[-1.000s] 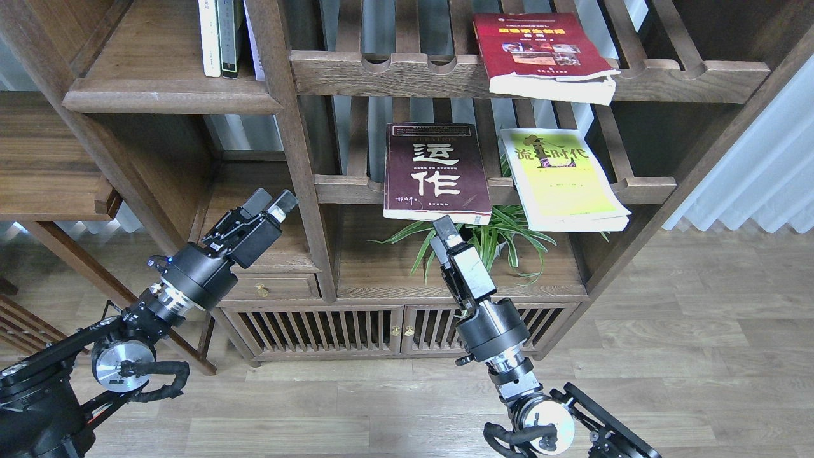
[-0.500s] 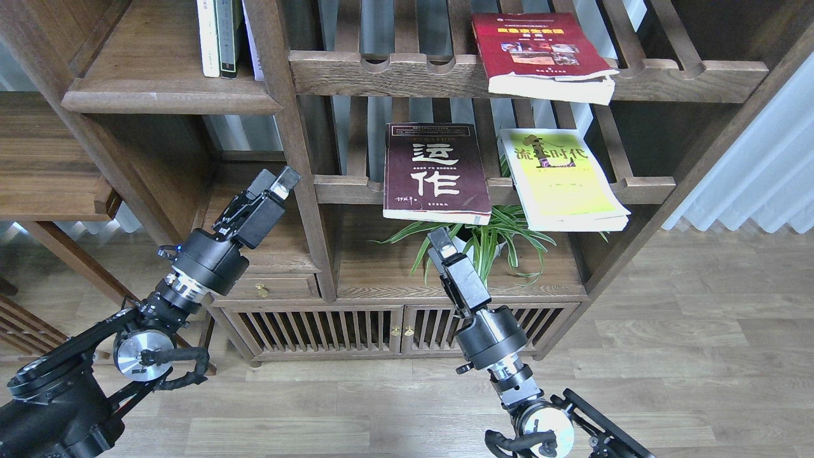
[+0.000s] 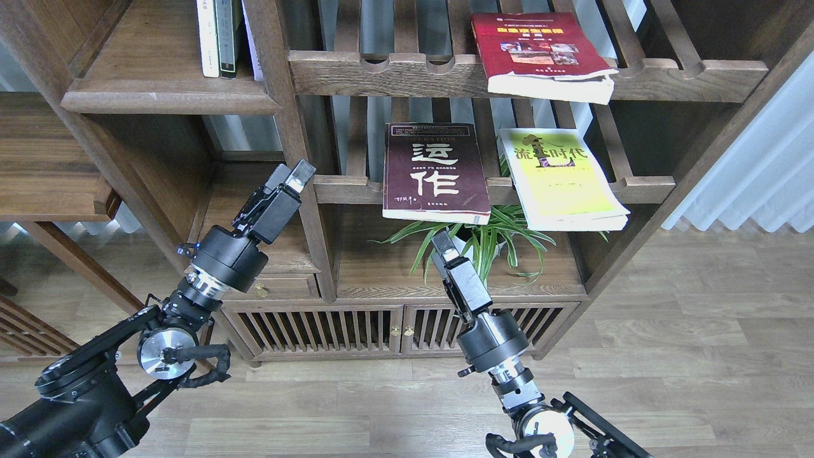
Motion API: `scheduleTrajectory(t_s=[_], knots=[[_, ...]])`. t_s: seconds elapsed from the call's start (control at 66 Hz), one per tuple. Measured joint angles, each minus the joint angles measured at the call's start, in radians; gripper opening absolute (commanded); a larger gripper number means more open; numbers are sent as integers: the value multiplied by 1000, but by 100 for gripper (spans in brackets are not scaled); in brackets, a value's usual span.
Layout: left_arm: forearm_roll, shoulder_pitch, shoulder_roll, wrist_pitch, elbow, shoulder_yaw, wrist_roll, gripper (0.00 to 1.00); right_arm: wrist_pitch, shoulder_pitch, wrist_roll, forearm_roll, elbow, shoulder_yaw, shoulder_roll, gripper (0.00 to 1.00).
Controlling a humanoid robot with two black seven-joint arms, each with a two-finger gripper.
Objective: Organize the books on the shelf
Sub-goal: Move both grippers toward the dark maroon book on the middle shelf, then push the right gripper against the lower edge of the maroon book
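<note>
Three books lie flat on slatted racks. The dark maroon book (image 3: 435, 172) and the yellow-green book (image 3: 563, 181) are on the middle rack, overhanging its front rail. The red book (image 3: 537, 54) is on the upper rack. The solid plank shelf (image 3: 165, 95) is at the upper left. My left gripper (image 3: 296, 175) is empty in front of the bookcase post, left of the maroon book. My right gripper (image 3: 442, 245) is empty just below the maroon book's front edge. I cannot tell either gripper's fingers apart.
Thin white and dark volumes (image 3: 216, 38) stand upright at the right end of the plank shelf. A green spider plant (image 3: 489, 238) sits under the middle rack, right behind my right gripper. A low cabinet (image 3: 394, 318) with slatted doors is below. Wood floor lies in front.
My left arm has risen and moved right, its gripper now in front of the post. My right gripper has dropped and drawn back slightly. The books have not moved.
</note>
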Motion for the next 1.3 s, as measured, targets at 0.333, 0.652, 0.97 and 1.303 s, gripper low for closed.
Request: scheduleTrajectory(t_s=[0.333, 0.652, 0.97, 1.303], knots=[[7, 46, 1, 0, 0, -8, 0, 100, -7, 66, 0, 185, -65, -54, 0, 99], [38, 130, -4, 0, 0, -22, 0, 100, -97, 194, -1, 303, -182, -106, 0, 99], [40, 151, -46, 0, 4, -75, 0, 100, -182, 322, -10, 396, -324, -120, 0, 99], [74, 196, -137, 0, 40, -62, 0, 100, -338, 407, -13, 469, -347, -120, 0, 99]])
